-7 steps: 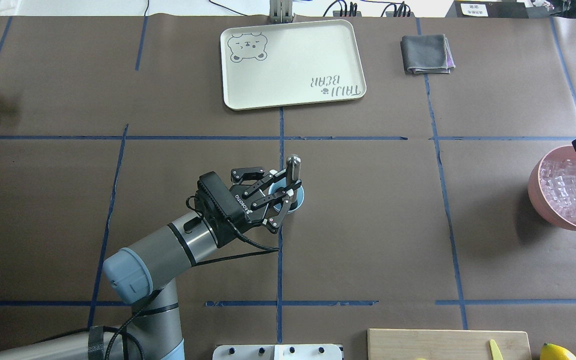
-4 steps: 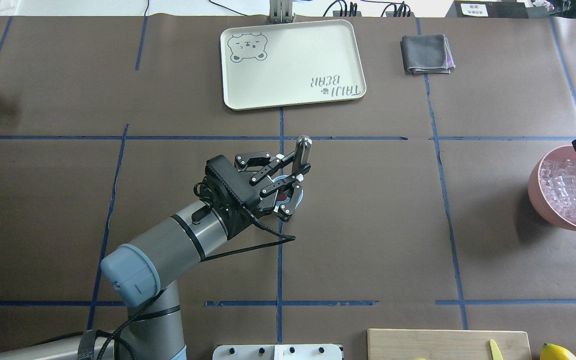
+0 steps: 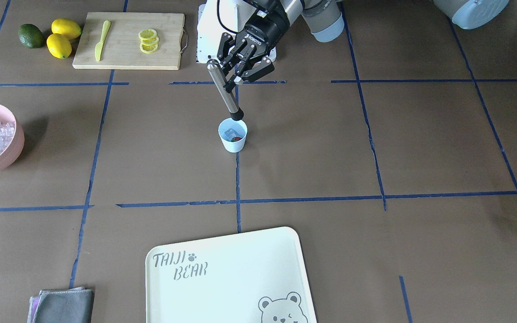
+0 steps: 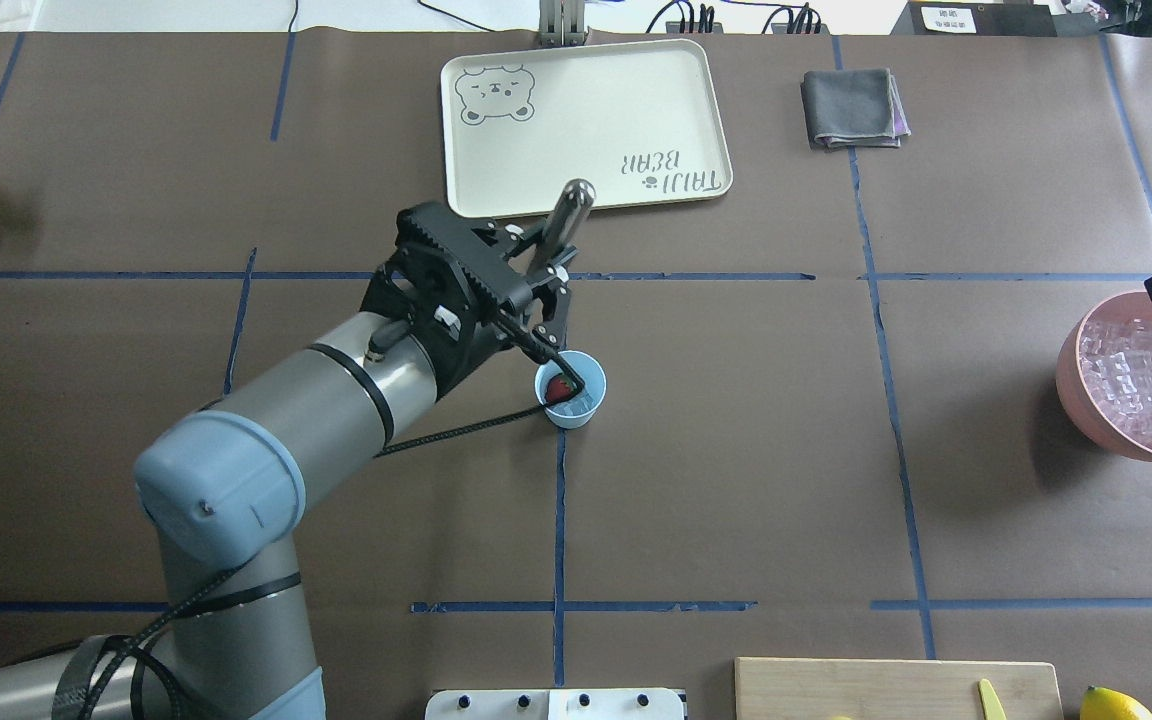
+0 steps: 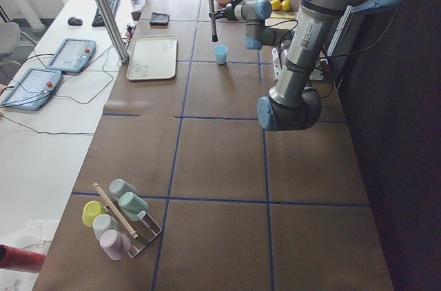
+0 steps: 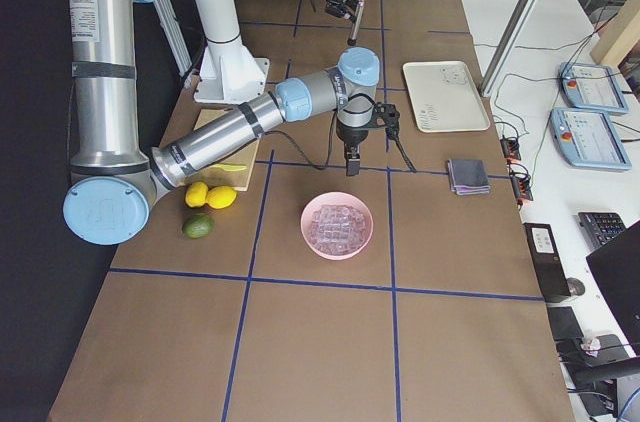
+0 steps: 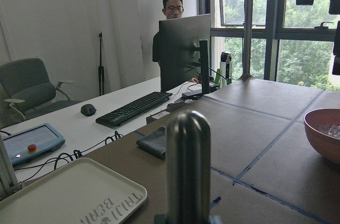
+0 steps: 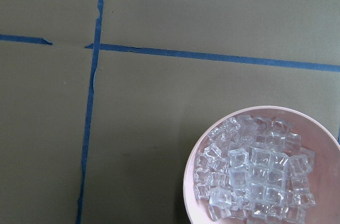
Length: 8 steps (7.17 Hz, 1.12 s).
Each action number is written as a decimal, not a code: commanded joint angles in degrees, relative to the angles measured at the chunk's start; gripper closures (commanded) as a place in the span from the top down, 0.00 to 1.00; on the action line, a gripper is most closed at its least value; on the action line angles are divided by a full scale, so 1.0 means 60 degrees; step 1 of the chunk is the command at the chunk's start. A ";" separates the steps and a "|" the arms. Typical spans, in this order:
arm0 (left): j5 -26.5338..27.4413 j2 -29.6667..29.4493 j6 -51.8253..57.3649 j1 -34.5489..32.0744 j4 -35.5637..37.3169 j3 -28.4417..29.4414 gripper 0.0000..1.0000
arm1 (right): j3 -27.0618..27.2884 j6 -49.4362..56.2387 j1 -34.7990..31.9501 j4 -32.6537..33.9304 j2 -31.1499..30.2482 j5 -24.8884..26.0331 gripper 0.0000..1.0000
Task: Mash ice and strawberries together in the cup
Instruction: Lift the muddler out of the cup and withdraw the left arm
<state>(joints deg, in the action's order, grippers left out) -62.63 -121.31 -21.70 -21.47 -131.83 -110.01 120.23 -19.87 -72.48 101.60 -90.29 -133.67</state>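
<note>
Left arm entry. My left gripper [image 3: 236, 77] had its two fingers closed around the upper shaft of a brushed-steel rod muddler with a black tip [image 3: 225, 92]. The rod stood close to upright, leaning a little. Its black tip was in the air, well above the small pale-blue tapered cup [image 3: 231, 146].

The cup stood upright on the brown table covering [image 4: 736, 480], on a blue tape line near the table's middle. Inside it lay a small red strawberry piece [image 4: 558, 387] and, beside it, clear glassy ice cubes [image 3: 230, 133]. The ice still looked whole.

Right arm entry. My right gripper [image 6: 352, 167] hung above the table just beside the large pink bowl [image 4: 1076, 390], which was heaped with more clear cubes. Only part of the gripper showed from overhead, so I could not tell how far its fingers stood apart.

A cream tray with a bear print [image 4: 586, 120] lay beyond the cup, well apart from it.
</note>
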 commanded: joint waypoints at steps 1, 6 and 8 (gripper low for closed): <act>-0.0035 0.0411 -0.0864 -0.0712 0.2388 -0.0283 0.00 | 0.0000 0.0002 -0.0020 0.0000 -0.0011 0.0012 1.00; -0.4455 0.3720 -0.0850 -0.3888 0.3177 -0.0108 0.00 | 0.0000 -0.0013 -0.0020 0.0000 -0.0026 0.0042 1.00; -0.6050 0.5095 -0.0866 -0.4783 0.3177 0.0271 0.00 | 0.0000 -0.0013 -0.0020 0.0000 -0.0026 0.0042 1.00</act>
<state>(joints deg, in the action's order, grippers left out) -93.83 -95.52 -26.77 -47.17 -112.79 -109.75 120.21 -19.91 -72.60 101.60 -90.43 -133.38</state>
